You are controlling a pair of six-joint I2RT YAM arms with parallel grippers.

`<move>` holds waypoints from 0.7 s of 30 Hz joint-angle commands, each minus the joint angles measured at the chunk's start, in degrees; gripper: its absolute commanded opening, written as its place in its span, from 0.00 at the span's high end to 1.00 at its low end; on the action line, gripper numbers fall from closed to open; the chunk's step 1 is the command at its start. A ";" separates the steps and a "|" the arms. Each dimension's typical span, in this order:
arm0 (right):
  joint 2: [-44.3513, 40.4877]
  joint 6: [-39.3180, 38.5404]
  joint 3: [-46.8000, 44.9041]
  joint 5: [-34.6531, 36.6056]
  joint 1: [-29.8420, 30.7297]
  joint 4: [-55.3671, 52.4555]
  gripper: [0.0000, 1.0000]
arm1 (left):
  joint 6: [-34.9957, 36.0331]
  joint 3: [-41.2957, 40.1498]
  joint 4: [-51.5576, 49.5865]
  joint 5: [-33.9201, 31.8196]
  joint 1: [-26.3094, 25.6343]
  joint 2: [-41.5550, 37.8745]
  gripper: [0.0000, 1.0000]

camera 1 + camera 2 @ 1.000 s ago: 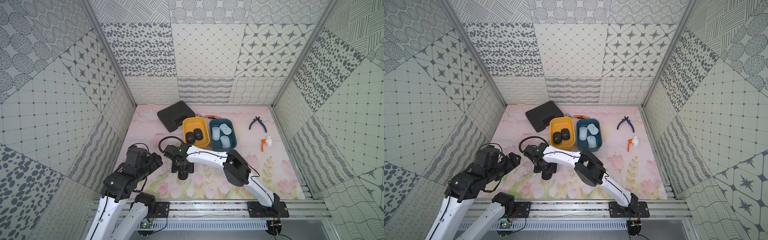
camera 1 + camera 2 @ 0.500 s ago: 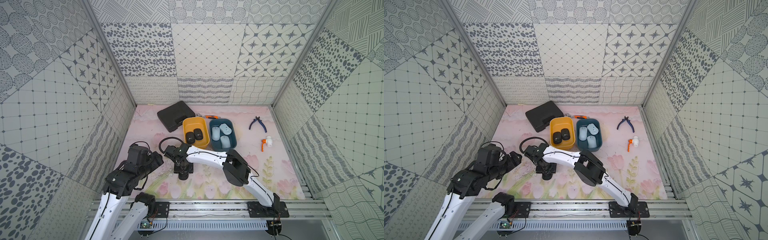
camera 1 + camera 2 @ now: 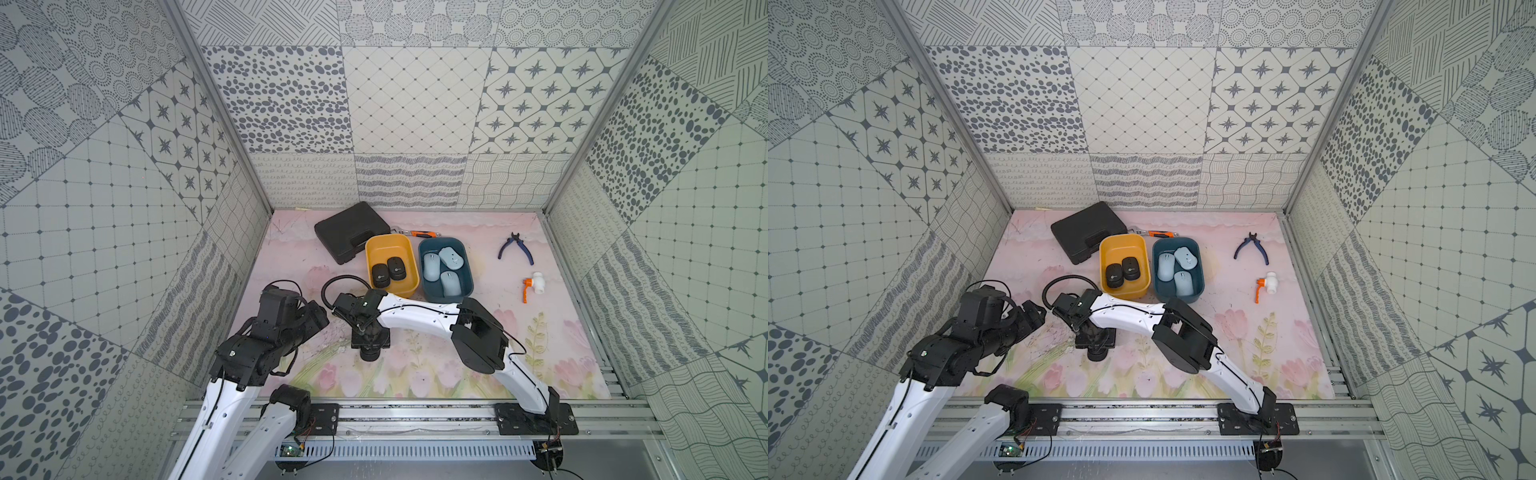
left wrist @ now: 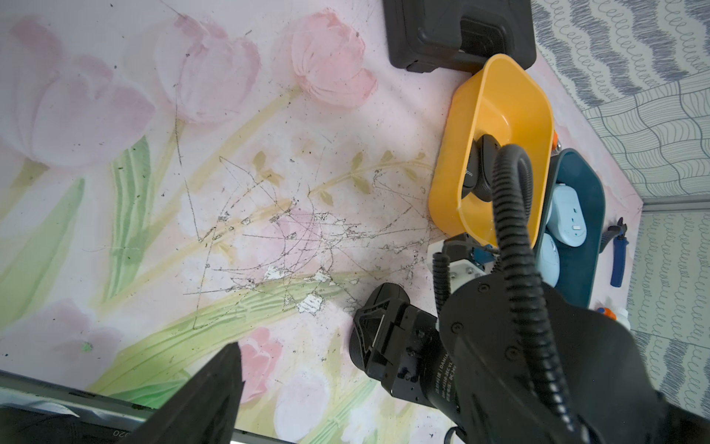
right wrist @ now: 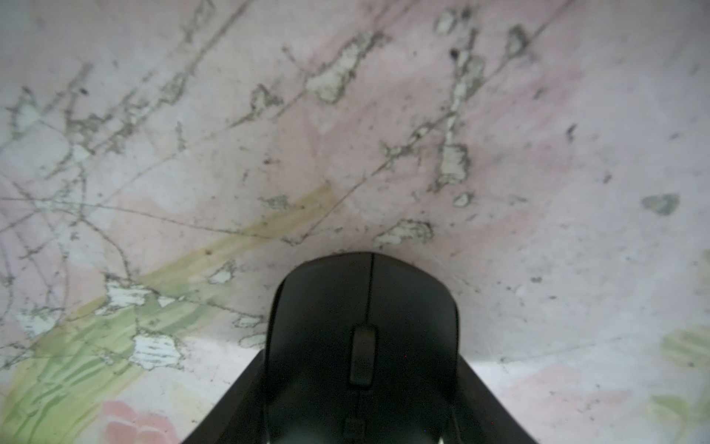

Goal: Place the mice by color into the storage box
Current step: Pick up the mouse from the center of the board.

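My right gripper is shut on a black mouse that lies on the flowered mat, with a dark finger on each side of it. In both top views this gripper points down at the mat's front left and hides part of the mouse. The yellow storage box holds two black mice. Beside it, the dark blue storage box holds three pale blue mice. My left gripper hovers open left of the right one, with nothing in it; one finger shows.
A black case lies behind the yellow box, an orange-handled tool behind both boxes. Blue-handled pliers and an orange and white valve lie at the right. Patterned walls close in three sides.
My right gripper has closed on the black mouse while shifting slightly to the right over the mat. The left arm has edged slightly toward the right arm.
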 commanded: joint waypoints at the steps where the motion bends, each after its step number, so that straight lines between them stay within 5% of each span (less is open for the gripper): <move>1: -2.64 -0.84 -0.66 2.08 -0.01 -1.98 0.59 | 1.56 0.22 2.15 -0.90 -0.04 0.49 0.10; 21: -6.62 -5.63 7.45 7.14 -1.35 -8.89 0.57 | 0.50 0.84 1.66 -0.22 -0.01 0.47 0.10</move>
